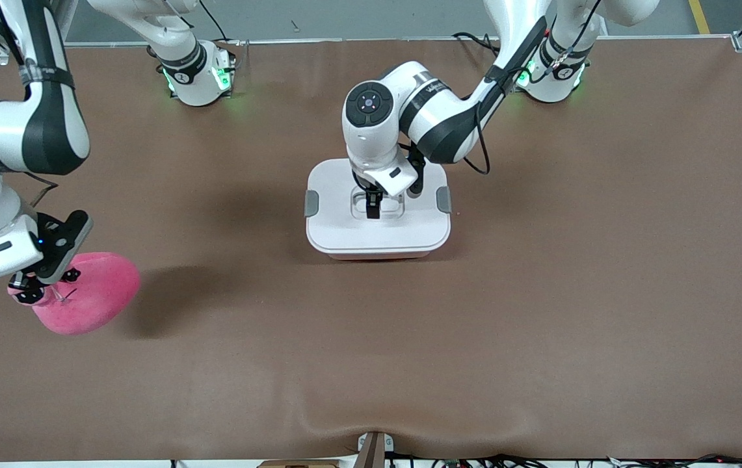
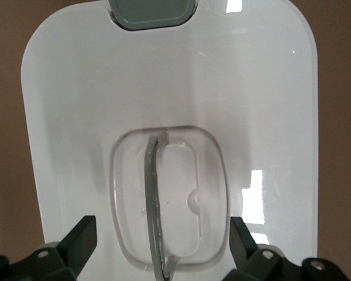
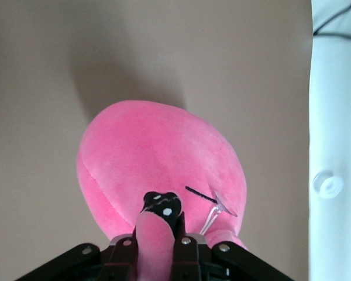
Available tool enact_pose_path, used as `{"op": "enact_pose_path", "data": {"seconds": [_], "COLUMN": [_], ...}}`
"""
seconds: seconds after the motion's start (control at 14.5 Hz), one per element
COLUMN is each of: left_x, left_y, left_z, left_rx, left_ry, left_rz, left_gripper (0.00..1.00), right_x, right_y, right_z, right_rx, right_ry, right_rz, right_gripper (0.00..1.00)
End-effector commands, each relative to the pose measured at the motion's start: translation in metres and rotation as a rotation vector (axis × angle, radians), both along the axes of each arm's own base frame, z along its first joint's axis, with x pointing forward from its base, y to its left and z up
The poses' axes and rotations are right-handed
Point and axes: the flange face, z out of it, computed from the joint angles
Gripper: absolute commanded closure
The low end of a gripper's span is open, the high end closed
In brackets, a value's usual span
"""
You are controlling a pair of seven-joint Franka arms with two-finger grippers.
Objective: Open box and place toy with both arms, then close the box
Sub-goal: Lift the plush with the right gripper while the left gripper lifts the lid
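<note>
I see the box (image 1: 378,234) on the brown tabletop (image 1: 540,292) with its white lid (image 2: 269,105) on, so I cannot tell what is inside it. A grey clip (image 1: 311,203) sits at the edge of the lid toward the right arm's end and another grey clip (image 1: 443,199) at the edge toward the left arm's end; my left wrist view shows one clip at the lid's rim. The recessed handle (image 2: 155,205) lies in the lid's centre well.

My left end effector (image 1: 372,207) is directly over that well, its fingers (image 2: 82,237) spread wide to either side of the handle and gripping nothing. The left arm's white wrist covers part of the lid in the front view.

My right end effector (image 1: 29,289) is over the tabletop at the right arm's end, well apart from the box, pinched tight on the toy (image 1: 88,292). In the right wrist view the closed fingers clamp a fold of pink plush beside a black-and-white eye (image 3: 162,205), and the rest of the toy bulges out under the end effector. Its shadow falls on the tabletop beside it, toward the box
</note>
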Motion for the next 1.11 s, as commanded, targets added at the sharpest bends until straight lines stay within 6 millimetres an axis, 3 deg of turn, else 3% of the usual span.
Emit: {"op": "enact_pose_path", "data": {"seconds": [0.0,0.21,0.35,0.62,1.04], "left_x": [0.000,0.001,0.003,0.004,0.001], "left_y": [-0.002,-0.002,0.001,0.000,0.001], "left_z": [-0.007,0.000,0.002,0.002,0.020], "left_rx": [0.026,0.020,0.020,0.020,0.012], "left_ry": [-0.024,-0.033,-0.036,-0.036,-0.045], "left_rz": [0.006,0.014,0.020,0.019,0.021], "left_gripper": [0.05,0.60,0.82,1.00,1.00], "right_x": [-0.004,-0.003,-0.002,-0.001,0.000], "right_y": [0.007,0.008,0.013,0.031,0.048], "right_z": [0.014,0.015,0.019,0.024,0.026], "right_rx": [-0.043,-0.056,-0.074,-0.110,-0.145], "right_ry": [0.006,0.010,0.010,0.008,0.011], "right_rz": [0.099,0.166,0.222,0.314,0.470], "right_gripper": [1.00,1.00,1.00,1.00,1.00]}}
